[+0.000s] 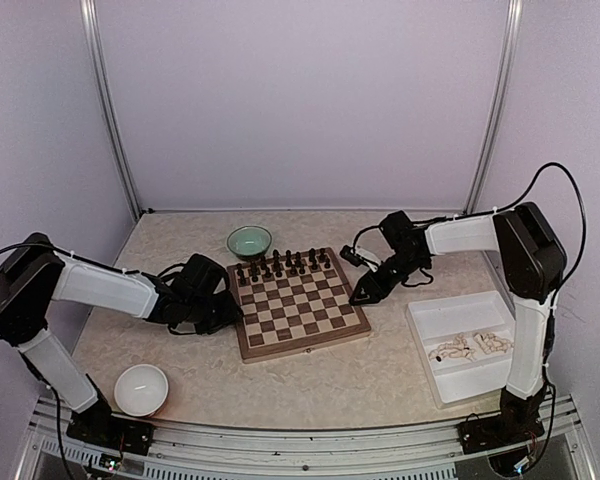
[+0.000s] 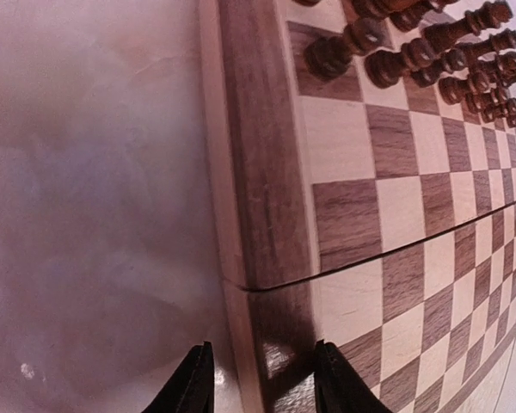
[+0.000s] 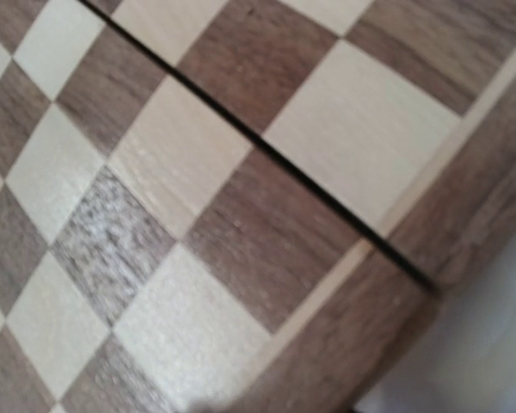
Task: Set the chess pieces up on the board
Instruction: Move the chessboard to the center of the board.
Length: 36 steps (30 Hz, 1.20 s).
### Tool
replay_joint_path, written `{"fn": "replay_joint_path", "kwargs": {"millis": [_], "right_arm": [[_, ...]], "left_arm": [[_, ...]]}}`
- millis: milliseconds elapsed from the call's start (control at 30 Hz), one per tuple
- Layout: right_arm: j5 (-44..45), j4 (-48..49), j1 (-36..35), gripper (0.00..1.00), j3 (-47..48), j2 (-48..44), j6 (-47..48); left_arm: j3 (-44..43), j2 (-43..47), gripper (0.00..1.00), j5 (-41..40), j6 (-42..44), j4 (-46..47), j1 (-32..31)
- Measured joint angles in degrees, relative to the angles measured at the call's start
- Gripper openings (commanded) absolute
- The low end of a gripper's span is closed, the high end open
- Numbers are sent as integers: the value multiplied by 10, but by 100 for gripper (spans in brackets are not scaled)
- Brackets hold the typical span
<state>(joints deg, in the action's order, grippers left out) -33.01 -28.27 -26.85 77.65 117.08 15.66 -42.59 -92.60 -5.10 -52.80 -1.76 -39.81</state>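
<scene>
At the checkered board's (image 2: pixel 413 215) brown border, left pincer (image 2: pixel 262 383) apart astride it; right pincer (image 1: pixel 363 293) gap unclear.

The left arm (image 1: pixel 100 285) bends at its elbow and reaches low to the left side of the board (image 1: pixel 300 310). The left gripper (image 2: pixel 262 387) sits at that edge, fingers apart, one on each side of it. The right arm (image 1: pixel 460 235) reaches to the board's right edge. The right gripper (image 1: pixel 363 292) points down there, and its fingers cannot be made out.
</scene>
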Motion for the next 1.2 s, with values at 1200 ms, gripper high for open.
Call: {"fn": "replay_joint_path", "kwargs": {"millis": [1200], "right_arm": [[19, -72, -80, 43, -194, -165, 68]], "left_arm": [[81, 97, 40, -102, -95, -49, -174]]}}
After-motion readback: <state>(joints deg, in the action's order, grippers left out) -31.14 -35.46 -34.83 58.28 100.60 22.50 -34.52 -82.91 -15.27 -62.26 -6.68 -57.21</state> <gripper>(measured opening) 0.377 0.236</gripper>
